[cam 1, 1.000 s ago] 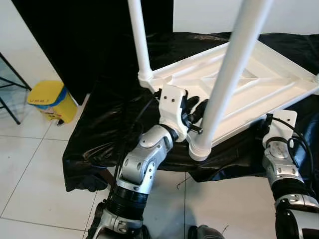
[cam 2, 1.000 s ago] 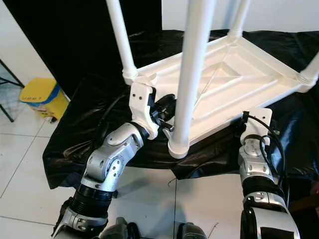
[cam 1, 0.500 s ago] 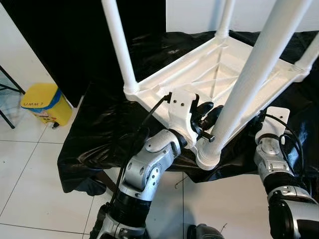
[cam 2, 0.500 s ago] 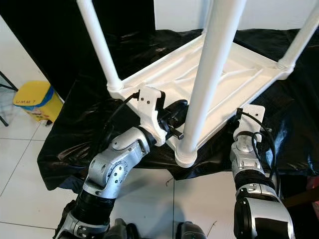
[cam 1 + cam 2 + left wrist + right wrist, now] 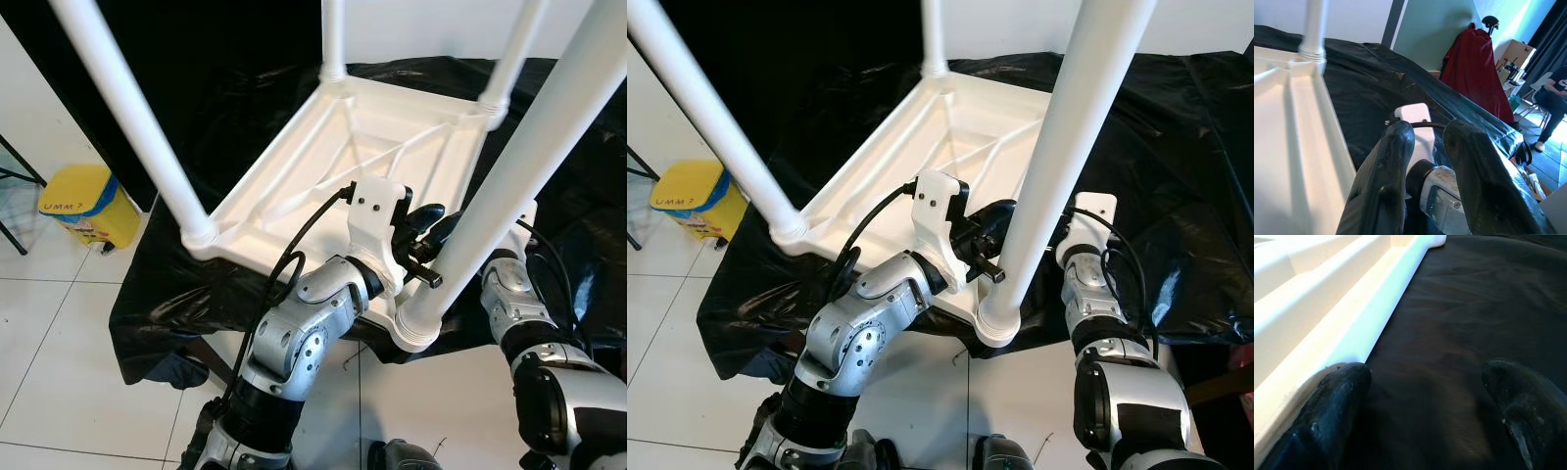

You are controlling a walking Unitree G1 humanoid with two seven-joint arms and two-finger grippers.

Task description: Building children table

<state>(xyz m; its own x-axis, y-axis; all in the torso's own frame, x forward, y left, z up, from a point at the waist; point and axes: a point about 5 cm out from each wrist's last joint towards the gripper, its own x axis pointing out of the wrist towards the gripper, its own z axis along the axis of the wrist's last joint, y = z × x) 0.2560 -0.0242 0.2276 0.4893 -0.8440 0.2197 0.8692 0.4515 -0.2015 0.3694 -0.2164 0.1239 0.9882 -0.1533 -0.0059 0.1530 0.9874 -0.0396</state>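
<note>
Upside-down white children's table [image 5: 372, 147] lying on black plastic sheet [image 5: 235, 127] over the worktop, four legs pointing up
Left gripper [image 5: 423, 227] is reaching at the near leg [image 5: 509, 186] by its socket, fingers [image 5: 1393, 161] a little apart, pinching nothing. Right gripper [image 5: 1420, 396] is sitting low beside the table's edge, fingers [image 5: 1337, 391] spread wide, one touching the rim, the other over the sheet. Yellow bin [image 5: 86, 201] is standing on the tiled floor to the left
</note>
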